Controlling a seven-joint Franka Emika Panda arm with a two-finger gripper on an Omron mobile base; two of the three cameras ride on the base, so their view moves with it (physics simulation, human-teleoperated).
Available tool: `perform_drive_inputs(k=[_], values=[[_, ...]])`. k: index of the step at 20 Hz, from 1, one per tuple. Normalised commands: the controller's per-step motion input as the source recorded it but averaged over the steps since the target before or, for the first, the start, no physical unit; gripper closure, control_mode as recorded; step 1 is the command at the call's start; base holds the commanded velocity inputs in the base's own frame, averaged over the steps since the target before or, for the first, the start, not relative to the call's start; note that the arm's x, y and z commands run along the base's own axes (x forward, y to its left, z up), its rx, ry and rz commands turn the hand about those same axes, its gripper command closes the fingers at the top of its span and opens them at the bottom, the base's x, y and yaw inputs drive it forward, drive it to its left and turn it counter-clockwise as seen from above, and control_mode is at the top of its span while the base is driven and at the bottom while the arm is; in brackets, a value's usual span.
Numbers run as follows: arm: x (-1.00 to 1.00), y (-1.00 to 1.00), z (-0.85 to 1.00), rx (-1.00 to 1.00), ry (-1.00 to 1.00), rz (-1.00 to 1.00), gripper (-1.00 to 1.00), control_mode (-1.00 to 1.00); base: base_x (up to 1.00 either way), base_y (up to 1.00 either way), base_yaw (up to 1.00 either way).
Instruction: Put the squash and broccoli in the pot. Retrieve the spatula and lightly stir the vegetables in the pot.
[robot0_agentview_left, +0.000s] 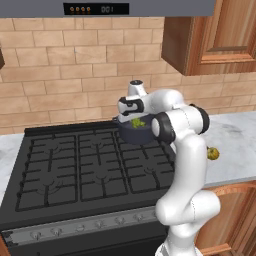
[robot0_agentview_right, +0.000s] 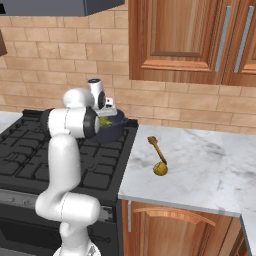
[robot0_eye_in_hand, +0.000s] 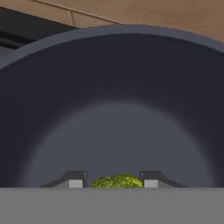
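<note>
Pot (robot0_agentview_left: 136, 134) on stove (robot0_agentview_left: 75, 170), back right burner. Gripper (robot0_agentview_left: 135, 121) over pot's mouth, closed on broccoli (robot0_agentview_left: 137, 122). At 3 o'clock from pot, small yellow-green lump (robot0_agentview_left: 213, 153) on counter (robot0_agentview_left: 232, 145).

– What is carried by the stove (robot0_agentview_left: 75, 170)?
– The pot (robot0_agentview_left: 136, 134) is seated on a rear burner.
– And the marble counter (robot0_agentview_right: 210, 170)?
– The spatula (robot0_agentview_right: 156, 146) is laid flat there, its end just beside the squash (robot0_agentview_right: 160, 169).

Range hood panel (robot0_agentview_left: 96, 8): display reads "001", w/ small orange dots beside.
</note>
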Motion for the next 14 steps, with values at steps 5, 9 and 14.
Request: perform_drive_inputs(k=[5, 9, 14], values=[[0.15, 0.00, -0.19, 0.00, 0.04, 0.03, -1.00, -1.00, 0.00, 0.00, 0.00], [0.03, 0.00, -0.13, 0.00, 0.05, 0.01, -1.00, -1.00, 0.00, 0.00, 0.00], [0.00, -0.02, 0.02, 0.00, 0.03, 0.00, -1.00, -1.00, 0.00, 0.00, 0.00]])
